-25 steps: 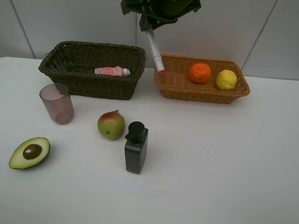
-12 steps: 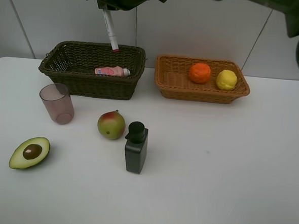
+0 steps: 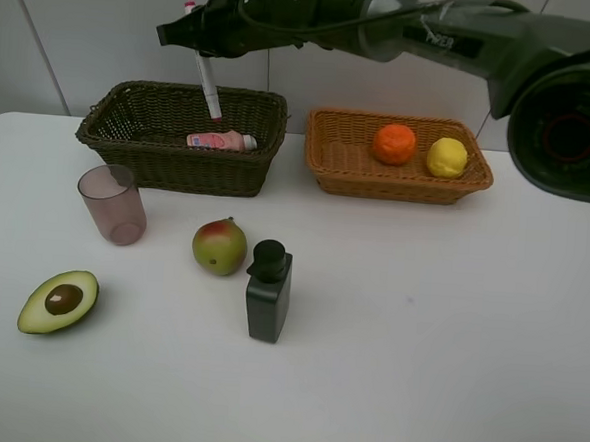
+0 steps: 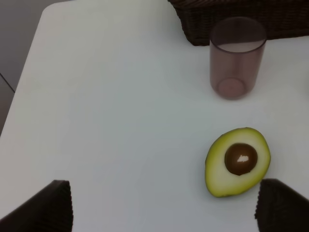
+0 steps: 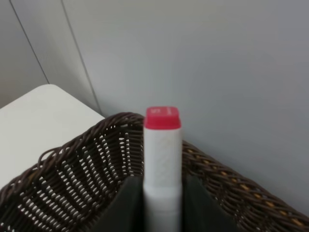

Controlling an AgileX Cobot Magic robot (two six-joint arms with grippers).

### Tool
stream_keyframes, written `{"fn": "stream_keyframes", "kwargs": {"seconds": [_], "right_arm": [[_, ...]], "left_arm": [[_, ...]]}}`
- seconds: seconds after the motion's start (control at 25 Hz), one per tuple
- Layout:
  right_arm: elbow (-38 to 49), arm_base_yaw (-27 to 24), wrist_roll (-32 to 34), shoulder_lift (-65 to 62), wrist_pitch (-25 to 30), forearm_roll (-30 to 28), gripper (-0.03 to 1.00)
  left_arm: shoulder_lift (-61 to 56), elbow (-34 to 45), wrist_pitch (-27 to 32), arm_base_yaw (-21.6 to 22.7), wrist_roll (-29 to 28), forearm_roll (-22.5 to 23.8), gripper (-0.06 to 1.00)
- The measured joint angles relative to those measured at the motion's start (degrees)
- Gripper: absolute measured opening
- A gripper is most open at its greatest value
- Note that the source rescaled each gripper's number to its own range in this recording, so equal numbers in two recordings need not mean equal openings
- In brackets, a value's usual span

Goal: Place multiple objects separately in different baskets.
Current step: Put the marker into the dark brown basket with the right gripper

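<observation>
My right gripper reaches across to the left, shut on the white pink-capped marker, which hangs cap-down over the dark basket. The small pink bottle lies inside that basket. In the orange-tan basket sit the orange and the lemon. On the table stand the mauve cup and the black pump bottle, with the red-green fruit and the halved avocado. My left gripper is open above the table beside the avocado.
The white table reaches to a pale panelled wall behind both baskets. Its left edge shows in the left wrist view. The right arm spans the space above the baskets.
The right arm carried the marker leftward from the orange-tan basket's left end to over the dark basket and lowered it a little. The objects on the table did not move.
</observation>
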Motion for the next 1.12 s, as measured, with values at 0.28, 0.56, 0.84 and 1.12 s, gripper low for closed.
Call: {"fn": "stream_keyframes", "kwargs": {"seconds": [0.28, 0.56, 0.84, 1.12], "right_arm": [[0.0, 0.0, -0.07, 1.74, -0.21, -4.95, 0.0], [0.0, 0.0, -0.11, 1.97, -0.54, -6.14, 0.0], [0.0, 0.0, -0.11, 2.18, -0.59, -6.14, 0.15], [-0.05, 0.0, -0.11, 2.18, -1.1, -8.43, 0.94]], "left_arm": [[0.0, 0.0, 0.0, 0.0, 0.0, 0.0, 1.0], [0.0, 0.0, 0.0, 0.0, 0.0, 0.0, 1.0], [0.0, 0.0, 0.0, 0.0, 0.0, 0.0, 1.0], [0.0, 0.0, 0.0, 0.0, 0.0, 0.0, 1.0]]}}
